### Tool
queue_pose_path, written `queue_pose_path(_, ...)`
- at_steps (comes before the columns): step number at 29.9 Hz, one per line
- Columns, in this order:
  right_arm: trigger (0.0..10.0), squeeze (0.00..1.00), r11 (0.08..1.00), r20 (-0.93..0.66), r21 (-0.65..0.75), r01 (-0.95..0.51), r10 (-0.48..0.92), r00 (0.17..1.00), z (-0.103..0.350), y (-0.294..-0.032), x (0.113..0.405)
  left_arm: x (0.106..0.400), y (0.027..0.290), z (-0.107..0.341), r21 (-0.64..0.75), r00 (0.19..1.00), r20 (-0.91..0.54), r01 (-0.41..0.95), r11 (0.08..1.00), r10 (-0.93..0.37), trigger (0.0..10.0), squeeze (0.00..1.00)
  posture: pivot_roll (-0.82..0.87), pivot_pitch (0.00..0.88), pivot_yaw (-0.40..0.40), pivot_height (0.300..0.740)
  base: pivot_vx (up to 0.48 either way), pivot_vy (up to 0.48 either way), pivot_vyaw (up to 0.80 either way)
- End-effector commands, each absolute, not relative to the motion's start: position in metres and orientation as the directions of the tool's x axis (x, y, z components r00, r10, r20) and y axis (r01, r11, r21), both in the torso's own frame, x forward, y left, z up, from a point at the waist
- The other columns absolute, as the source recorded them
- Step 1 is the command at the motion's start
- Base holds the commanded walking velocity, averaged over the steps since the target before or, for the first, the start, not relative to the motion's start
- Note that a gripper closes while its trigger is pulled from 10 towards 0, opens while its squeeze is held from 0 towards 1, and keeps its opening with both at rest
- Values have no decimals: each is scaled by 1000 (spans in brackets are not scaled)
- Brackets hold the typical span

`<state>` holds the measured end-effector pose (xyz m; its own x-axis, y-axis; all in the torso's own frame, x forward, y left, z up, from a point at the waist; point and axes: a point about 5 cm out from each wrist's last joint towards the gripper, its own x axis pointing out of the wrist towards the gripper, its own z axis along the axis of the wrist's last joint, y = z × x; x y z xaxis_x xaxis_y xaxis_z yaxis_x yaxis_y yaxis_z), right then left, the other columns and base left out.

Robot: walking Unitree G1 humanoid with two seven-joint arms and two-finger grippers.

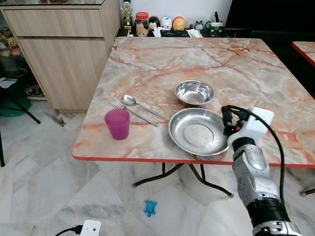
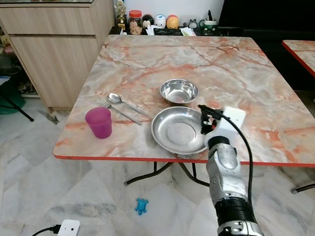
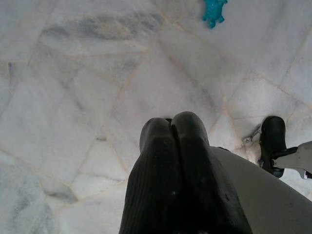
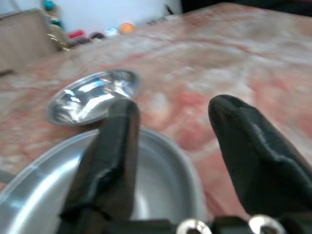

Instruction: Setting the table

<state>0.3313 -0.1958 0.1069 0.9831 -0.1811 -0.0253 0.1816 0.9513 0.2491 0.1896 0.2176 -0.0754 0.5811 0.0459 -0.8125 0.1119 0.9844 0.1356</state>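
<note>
A wide steel plate lies near the front edge of the marble table. Just behind it stands a small steel bowl. To their left a fork and a spoon lie side by side, with a pink cup in front of them. My right gripper is open at the plate's right rim. In the right wrist view one finger hangs over the plate and the other finger is outside it. My left gripper is shut and hangs idle over the floor.
A wooden cabinet stands left of the table, and jars and trinkets line its far edge. A second marble table shows at the right. A blue toy lies on the floor under the table's front edge.
</note>
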Motion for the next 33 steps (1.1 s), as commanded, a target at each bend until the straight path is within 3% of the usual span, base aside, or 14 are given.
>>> queue_pose_path(1,10000,1000,948,-33,243,204,-202,979,107,-203,328,186,217,-78,136,562,-826,117,984,47,10000,0,92,14,-82,740,0,0,0)
queue_pose_path(5,10000,1000,943,-92,228,242,-226,970,96,-210,323,186,218,-77,138,564,-825,117,983,48,10000,0,92,17,-84,740,0,0,0)
queue_pose_path(6,10000,353,940,-119,234,249,-226,967,91,-211,323,186,218,-77,138,564,-824,117,984,49,10000,0,92,18,-85,740,0,0,0)
queue_pose_path(7,10000,0,939,-152,231,253,-222,963,86,-212,322,186,218,-77,138,564,-824,116,984,49,10000,0,92,19,-85,740,0,0,0)
queue_pose_path(15,10000,0,911,-254,333,245,-164,953,73,-209,324,187,215,-78,135,564,-825,116,984,47,10000,0,100,19,-93,740,0,0,0)
queue_pose_path(33,10000,0,874,-305,435,218,-85,948,64,-194,330,187,215,-78,138,566,-823,122,983,46,10000,0,110,21,-92,740,0,0,0)
